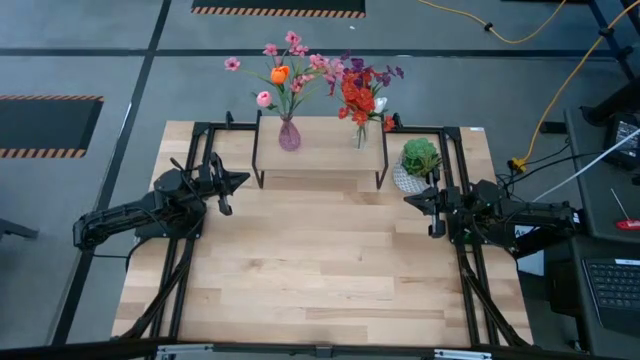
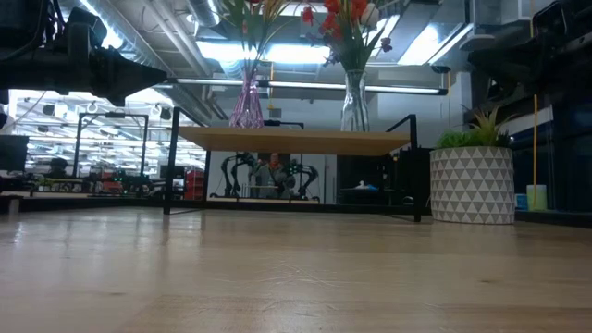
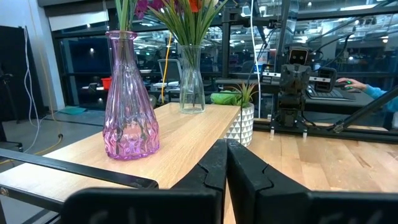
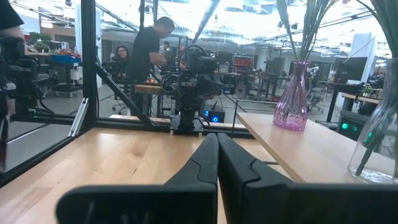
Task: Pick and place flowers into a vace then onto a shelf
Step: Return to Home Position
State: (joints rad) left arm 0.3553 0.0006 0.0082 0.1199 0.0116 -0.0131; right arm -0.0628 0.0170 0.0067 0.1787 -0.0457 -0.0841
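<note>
Two vases stand on the shelf [image 1: 320, 150] at the table's far side. The purple glass vase [image 1: 289, 135] holds pink blossoms and an orange tulip [image 1: 280, 73]. The clear vase [image 1: 360, 135] holds the red cluster and purple sprig [image 1: 358, 95]. In the left wrist view the purple vase [image 3: 129, 99] and clear vase [image 3: 191, 81] rest by their bases on the shelf board [image 3: 161, 146]. My left gripper [image 1: 226, 195] waits shut at the left, off the shelf's left end. My right gripper [image 1: 425, 205] waits shut at the right, near the white pot.
A spiky green plant in a white patterned pot [image 1: 418, 165] stands on the table beside the shelf's right end. Black frame rails [image 1: 455, 180] run along both table sides. Bare wooden tabletop [image 1: 320, 270] lies between the arms and toward the near edge. People show in the room beyond.
</note>
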